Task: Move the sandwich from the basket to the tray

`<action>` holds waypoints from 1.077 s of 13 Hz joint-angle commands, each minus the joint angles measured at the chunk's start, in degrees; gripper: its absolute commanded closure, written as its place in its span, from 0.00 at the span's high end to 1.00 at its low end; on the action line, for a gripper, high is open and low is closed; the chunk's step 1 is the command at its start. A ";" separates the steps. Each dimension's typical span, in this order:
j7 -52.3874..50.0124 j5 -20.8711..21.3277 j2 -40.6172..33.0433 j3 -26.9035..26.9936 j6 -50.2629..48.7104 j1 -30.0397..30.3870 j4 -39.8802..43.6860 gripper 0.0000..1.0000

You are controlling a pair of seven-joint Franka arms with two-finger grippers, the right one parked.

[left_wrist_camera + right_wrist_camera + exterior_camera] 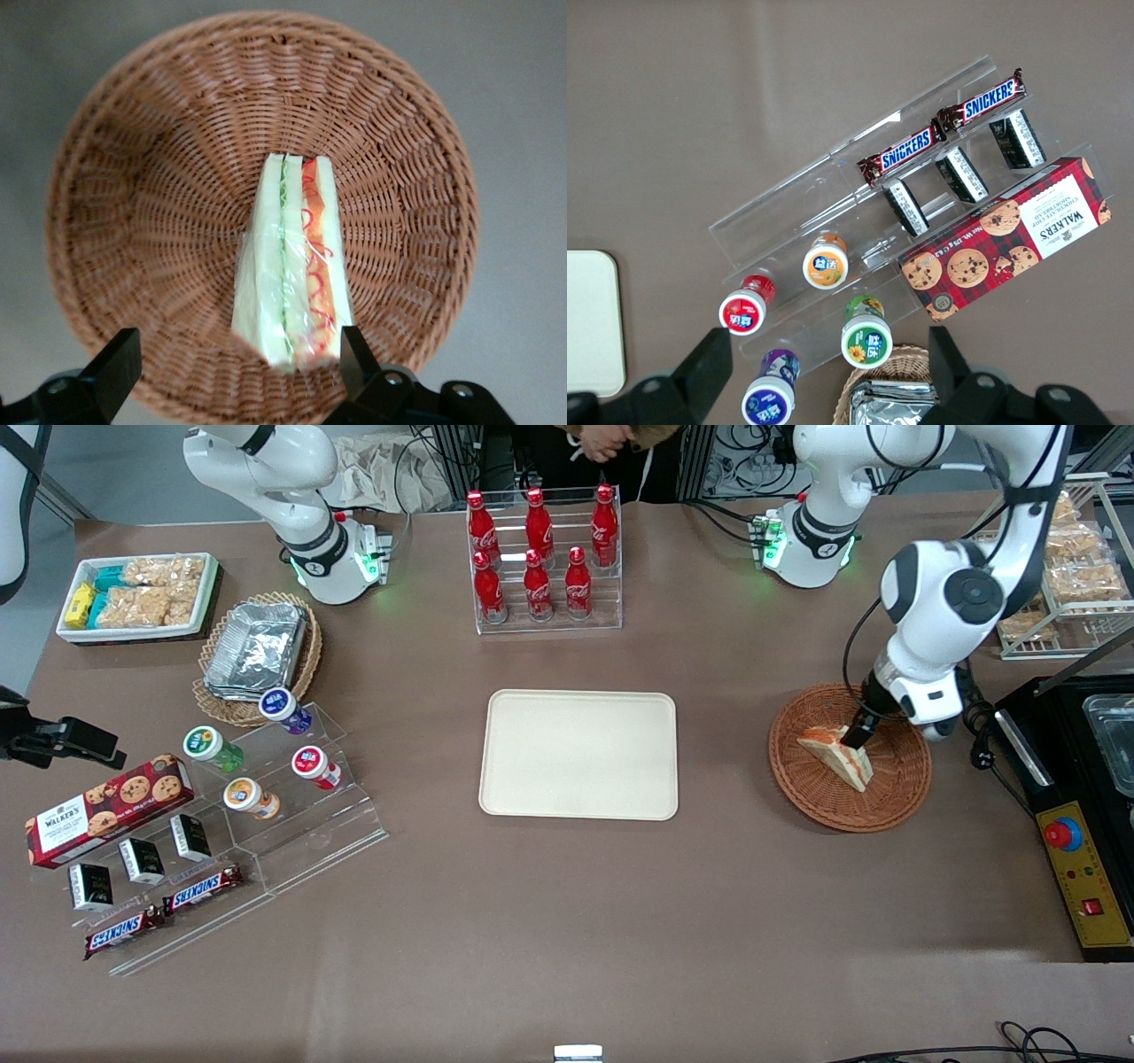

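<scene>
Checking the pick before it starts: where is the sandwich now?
The sandwich lies in the basket, toward the working arm's end, with the open gripper above it.

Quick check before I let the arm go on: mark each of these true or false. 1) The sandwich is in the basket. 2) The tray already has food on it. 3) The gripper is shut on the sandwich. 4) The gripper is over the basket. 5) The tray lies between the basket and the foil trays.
1) True. The sandwich lies in the basket.
2) False. The tray holds nothing.
3) False. The gripper is open, with both fingers above the sandwich, not yet around it.
4) True. It hangs over the basket, above the sandwich.
5) True. The tray sits mid-table, with the foil trays toward the parked arm's end.
</scene>
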 commanded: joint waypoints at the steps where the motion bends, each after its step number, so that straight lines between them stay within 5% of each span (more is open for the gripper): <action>1: -0.27 -0.15 -4.29 -0.37 -9.87 -0.13 4.48 1.00; 5: 1.83 -0.32 -4.13 -1.42 -37.27 -0.92 25.99 1.00; 8: 7.54 -2.34 -4.13 -0.99 -49.09 -0.48 36.74 1.00; 10: 7.73 -2.26 -4.13 -1.07 -46.85 -0.57 34.94 1.00; 14: 3.10 -2.87 -3.95 -0.99 -26.50 -0.30 18.96 1.00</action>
